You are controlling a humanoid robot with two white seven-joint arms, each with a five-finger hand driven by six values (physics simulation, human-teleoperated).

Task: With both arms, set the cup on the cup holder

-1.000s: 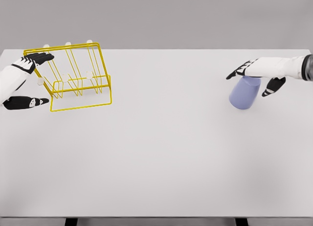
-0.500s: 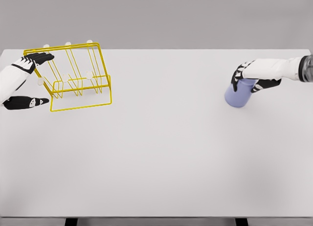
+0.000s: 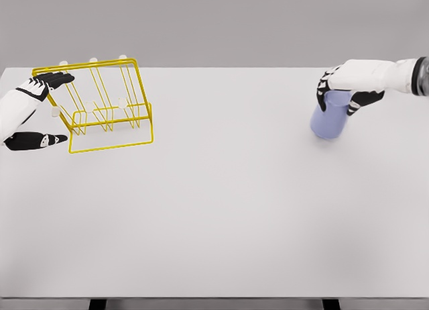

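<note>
Head view, right hand gripping cup

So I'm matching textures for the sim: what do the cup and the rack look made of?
Cup: smooth matte lavender, probably plastic; no glare, opaque. Cup holder: thin yellow coated wire with white peg tips, judging by its see-through frame. Right hand grips the cup.

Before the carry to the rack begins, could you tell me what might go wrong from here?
The right robot hand grips only the upper end of the blue cup, which hangs tilted, so it could slip. The yellow cup holder is far across the table, and the left robot hand beside it might nudge the light wire frame.
</note>
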